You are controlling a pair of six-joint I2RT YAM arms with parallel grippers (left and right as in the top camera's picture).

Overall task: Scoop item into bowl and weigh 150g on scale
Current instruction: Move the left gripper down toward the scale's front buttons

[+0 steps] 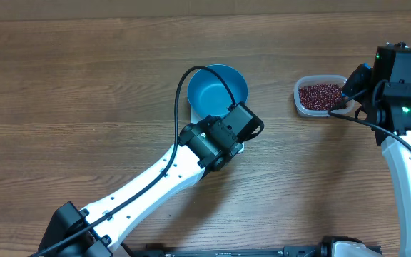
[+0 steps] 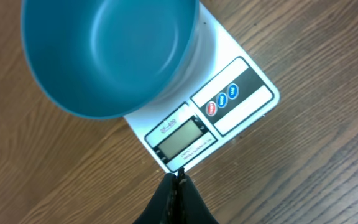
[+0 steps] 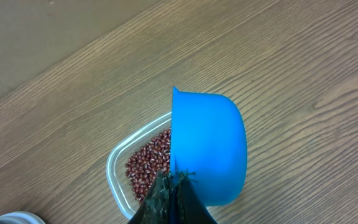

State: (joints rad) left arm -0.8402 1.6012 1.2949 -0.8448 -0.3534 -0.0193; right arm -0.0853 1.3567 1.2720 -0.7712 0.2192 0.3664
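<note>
both end effectors are closed. the left end effector (image 2: 178, 182) is pinched on nothing, tip right at the display edge of the white scale (image 2: 241, 99), which has the bright blue bowl (image 2: 104, 56) sitting on it. the right end effector (image 3: 178, 183) is clamped on the small blue scoop (image 3: 210, 149), turned on its side over the edge of the clear tub (image 3: 112, 177); all the red-brown beans (image 3: 145, 168) i can see are in that tub, well apart from the bowl on the wooden worktop (image 1: 84, 86).

bowl (image 2: 104, 56) cropped by top edge, scoop (image 3: 207, 149) hiding beans (image 3: 143, 167)
</note>
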